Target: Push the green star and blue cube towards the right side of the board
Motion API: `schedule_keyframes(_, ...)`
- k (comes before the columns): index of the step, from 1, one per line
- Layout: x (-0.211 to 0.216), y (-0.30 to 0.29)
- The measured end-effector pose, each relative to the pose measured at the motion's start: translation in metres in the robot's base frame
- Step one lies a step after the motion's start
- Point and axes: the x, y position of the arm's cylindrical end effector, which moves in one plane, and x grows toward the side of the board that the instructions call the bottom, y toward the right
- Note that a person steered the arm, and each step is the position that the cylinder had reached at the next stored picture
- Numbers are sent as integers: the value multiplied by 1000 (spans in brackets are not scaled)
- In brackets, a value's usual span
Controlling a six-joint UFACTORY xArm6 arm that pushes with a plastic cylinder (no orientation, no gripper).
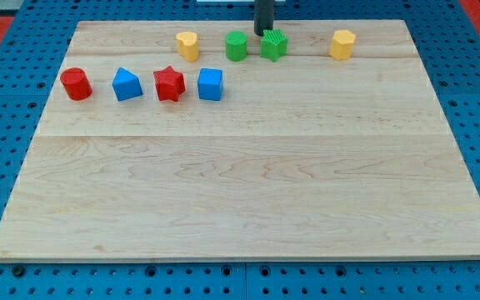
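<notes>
Rod end carries no pincer, so nothing opens, closes or is held; contact is by pushing only. My tip (264, 33) sits at the view's top, just behind the green star (274, 44), at its upper-left edge, apparently touching it, though the star hides the last bit of the rod.

Green star: top row, just right of the green cylinder (237, 46); the 2 are near but apart. Blue cube (210, 84): second row, just right of the red star (169, 84), well to the left of the green star and lower in view.

Handling judgement: both look like small rigid plastic pieces, light, sliding readily on smooth wood. The star's points may make it spin if pushed off-centre; best contact is a notch on its left side. The cube offers a flat left face, but the red star is close beside it, leaving little gap for the tip.

Room: rightward of the green star, 1 yellow block (342, 43) stands in the same row near the board's (248, 200) right edge; pass below it. Rightward of the blue cube the row is open to the edge. Top edge is close to the star.
</notes>
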Motion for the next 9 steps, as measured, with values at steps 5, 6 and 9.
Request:
schedule_keyframes(5, 72, 16)
schedule_keyframes(6, 77, 43)
schedule_keyframes(9, 102, 106)
